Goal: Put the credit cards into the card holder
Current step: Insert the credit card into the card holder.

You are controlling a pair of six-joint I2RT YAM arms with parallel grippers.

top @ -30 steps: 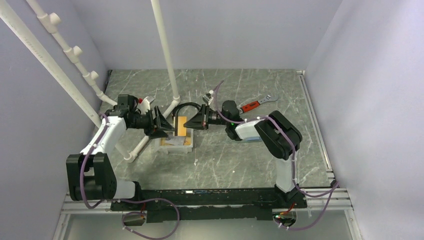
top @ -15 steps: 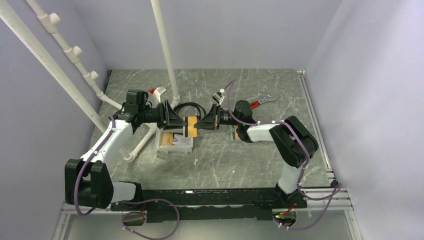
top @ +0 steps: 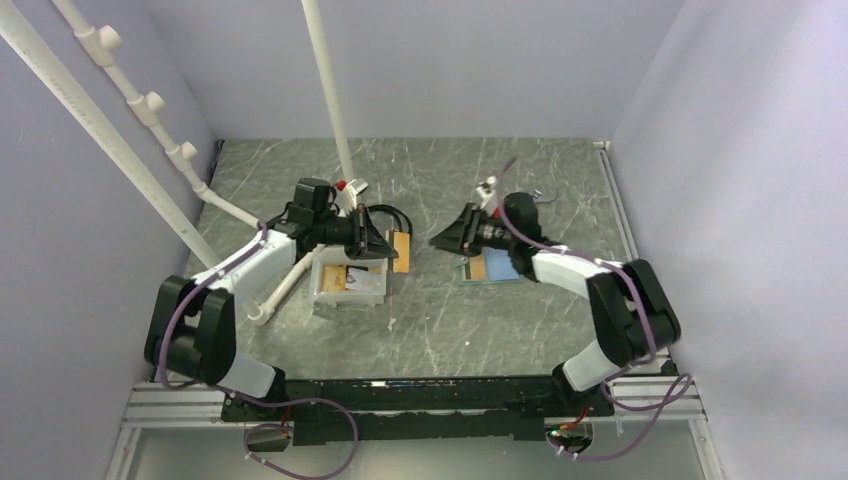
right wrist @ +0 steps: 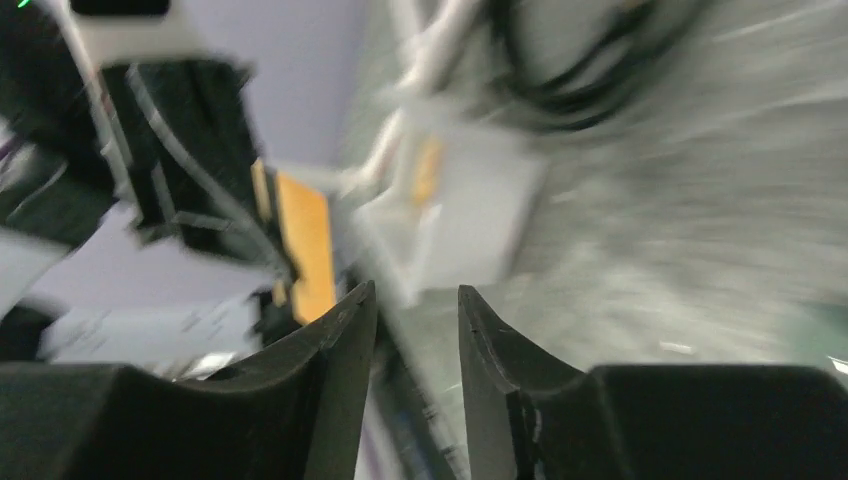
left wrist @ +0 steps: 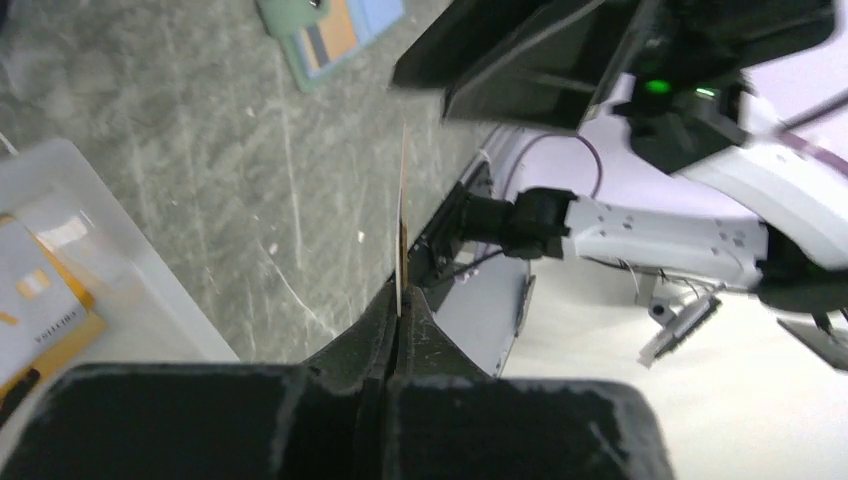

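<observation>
Between the clamped fingers of the left gripper (left wrist: 400,312) a gold credit card (left wrist: 402,215) stands edge-on, pinched by one end. Beyond its tip lies the card holder (left wrist: 335,30), below the right gripper (right wrist: 415,315), whose fingers are slightly parted and empty. So shallow a pinch may let the card swivel or slip.

Left arm (top: 232,268), right arm (top: 565,268): white shells, black joint blocks. Purple cables (top: 172,318) loop along both. Left end effector (left wrist: 398,300), right end effector (right wrist: 415,305): matte black, tapered fingers. Green LED (left wrist: 657,87) upper right, left wrist view.
</observation>
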